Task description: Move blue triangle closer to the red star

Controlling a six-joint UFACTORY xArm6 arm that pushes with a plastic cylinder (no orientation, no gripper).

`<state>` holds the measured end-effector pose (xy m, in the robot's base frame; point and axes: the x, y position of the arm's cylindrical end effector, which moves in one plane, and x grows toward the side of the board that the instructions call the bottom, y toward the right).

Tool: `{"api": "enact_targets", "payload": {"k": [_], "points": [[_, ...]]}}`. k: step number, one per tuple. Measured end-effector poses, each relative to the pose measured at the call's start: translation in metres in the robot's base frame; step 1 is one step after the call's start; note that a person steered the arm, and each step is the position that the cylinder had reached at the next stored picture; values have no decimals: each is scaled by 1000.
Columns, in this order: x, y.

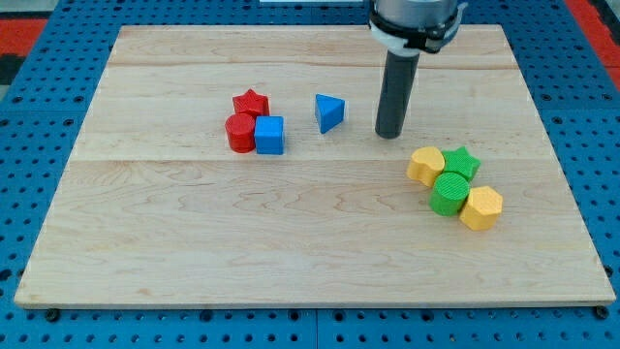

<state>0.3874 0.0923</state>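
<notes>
Blue triangle (329,112): it lies on the wooden board (291,242), a little above the middle and toward the board's top edge, standing free, with no block touching it.
Red star (251,102): it lies to the view's left of the blue triangle, nearer the board's left edge, with a clear gap of bare wood between them.
Neighbours of the star: a red cylinder (239,132) and a blue cube (270,135) sit just below the star, all three close together; the cube is the nearest of them to the triangle.
My tip (390,134): it is on the board at the view's right of the blue triangle, near it but not touching, and a little lower than the triangle's middle.
Fingers: there are none, only a straight dark rod, so nothing can spread or pinch; it can only push.
Key relation: star, triangle and tip stand almost in one line from left to right, with the triangle in the middle, so the tip is already on the correct side.
Next move, as I judge: push toward the left edge and slightly toward the top edge, so the triangle goes to the star and not into the blue cube.
Other blocks: two yellow blocks (425,166) (480,207), a green star (462,162) and a green cylinder (449,193) lie grouped toward the right edge, well apart from this path.
</notes>
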Motion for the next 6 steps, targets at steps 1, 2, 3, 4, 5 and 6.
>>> {"api": "enact_targets", "payload": {"k": [1, 2, 3, 4, 5, 6], "points": [[-45, -17], [-37, -21], [-15, -23], [-14, -64], [-14, -104], [-15, -106]]}}
